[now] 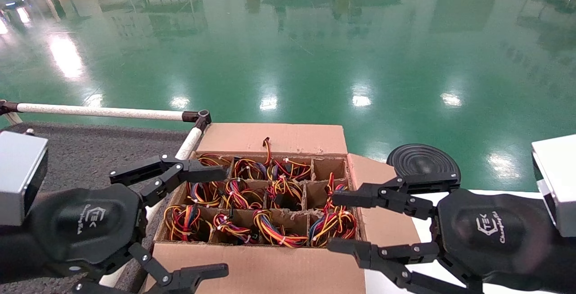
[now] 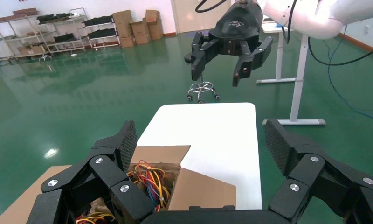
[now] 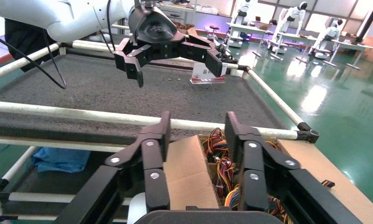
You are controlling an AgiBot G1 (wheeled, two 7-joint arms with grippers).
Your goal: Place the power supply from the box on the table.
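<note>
No power supply (image 1: 274,233) has left the box (image 1: 274,138) yet; only wire bundles show in its cells, beside the table's (image 1: 85,159) railed corner; the left claw (image 1: 193,222) hangs spread wide and the right claw (image 1: 346,222) part open over it, holding nothing; every step remains.

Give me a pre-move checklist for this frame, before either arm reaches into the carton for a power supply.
1. Left gripper open, holding nothing: ok.
2. Right gripper part open, holding nothing: ok.
3. Box flaps folded out, cells reachable: ok.
4. Wire bundles visible in the cells, grey cases beneath hidden: cannot tell which unit is free.
5. Table felt beside the box bare for the drop: ok.
6. Either gripper centred over a cell: not ok, both hover at the box's sides.
</note>
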